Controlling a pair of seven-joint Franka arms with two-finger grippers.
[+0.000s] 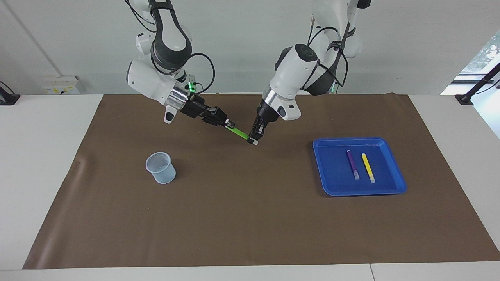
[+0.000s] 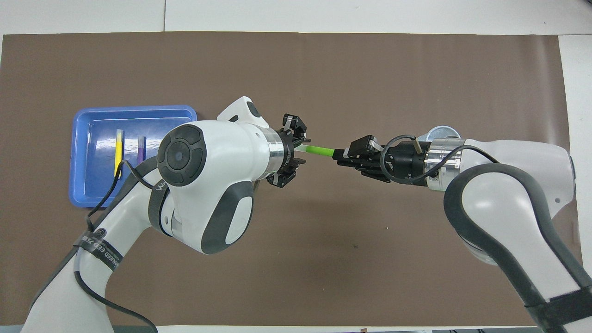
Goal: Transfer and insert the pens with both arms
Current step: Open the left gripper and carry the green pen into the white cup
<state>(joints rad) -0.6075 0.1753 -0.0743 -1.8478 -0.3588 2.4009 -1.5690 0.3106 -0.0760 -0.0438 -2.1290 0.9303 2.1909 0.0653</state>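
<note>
Green pen (image 1: 237, 133), aloft between cup (image 1: 160, 168) and tray (image 1: 394, 171): light, stiff, slick. Right gripper (image 1: 227, 124) clamps 1 end; left gripper (image 1: 254, 139) fingers look parted at the pale end.

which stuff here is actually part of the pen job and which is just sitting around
Part of the job:
green pen, between left gripper and right gripper
purple pen, yellow pen, in blue tray
plastic cup

Just there:
brown mat
wall socket

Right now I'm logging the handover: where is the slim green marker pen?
The slim green marker pen hangs above the brown mat mid-table, spanning the right gripper and left gripper.
</note>
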